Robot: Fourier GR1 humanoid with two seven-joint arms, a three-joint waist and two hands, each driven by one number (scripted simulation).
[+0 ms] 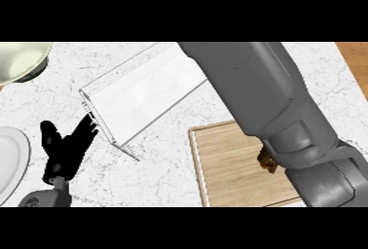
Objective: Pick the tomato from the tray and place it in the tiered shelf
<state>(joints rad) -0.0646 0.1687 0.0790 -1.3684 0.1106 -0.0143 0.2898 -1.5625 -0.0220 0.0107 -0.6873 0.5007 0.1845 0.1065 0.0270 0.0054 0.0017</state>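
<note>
White marble surface [144,185] with grey veins. Pale wood tray [230,170] with a white rim. Clear, whitish shelf [144,97]. Grey arm [266,92]. Black left hand [64,151]. White plate [10,155]. Cream bowl [18,58].

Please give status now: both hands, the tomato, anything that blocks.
Left hand open, resting at lower left. Right hand out of view past the top edge, at the shelf. Tomato not visible. Tiered shelf unobstructed.

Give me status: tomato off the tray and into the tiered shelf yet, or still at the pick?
Done: nothing visible; the tiered shelf shows no tomato. In hand: the right forearm reaches past the wooden tray to the shelf, its hand out of view past the top edge; a small reddish-brown bit shows on the tray, not the tomato. Left hand rests open at lower left. Left: placing the tomato on the shelf, letting go.
</note>
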